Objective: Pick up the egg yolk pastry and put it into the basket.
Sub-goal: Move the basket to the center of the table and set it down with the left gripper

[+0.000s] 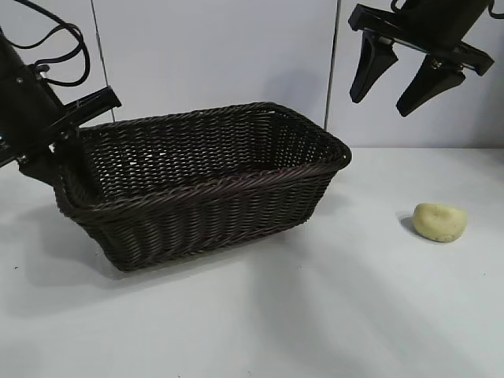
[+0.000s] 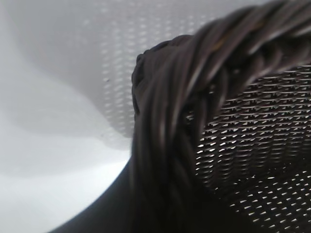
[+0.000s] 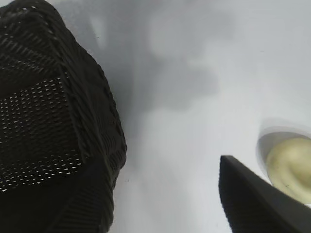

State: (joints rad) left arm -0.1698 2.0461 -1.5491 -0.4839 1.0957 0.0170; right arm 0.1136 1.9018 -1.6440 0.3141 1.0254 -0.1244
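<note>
basket [image 1: 197, 201]: nearest the camera in the exterior view; dark woven wicker, braided rim, sits on the white surface [image 1: 315, 315], left-centre. Nothing visible inside.
left hand [image 1: 75, 130]: at the basket's left end, pressed up against or gripping the rim; fingers hidden behind the wicker. Left wrist view is filled by the braided rim right at the lens. Fingers nearly closed, and whether they pinch the rim cannot be told.
right hand [image 1: 409, 83]: hanging high at upper right, fingers spread wide, empty, pointing down toward the surface.
egg yolk pastry [image 1: 441, 221]: pale yellow lump on the surface, well right of the basket, roughly under the right hand but far below it. Right wrist view shows it just beside one dark fingertip [image 3: 252, 204].
stage: pickup not yet begun, judged from how things lie.
risk 1: pastry looks soft, so a hard squeeze could squash or crumble it.
risk 2: descent off-centre, one finger lands on the lump and shoves it away.
risk 3: left hand at the rim may drag or tip the basket, shifting the drop target.
</note>
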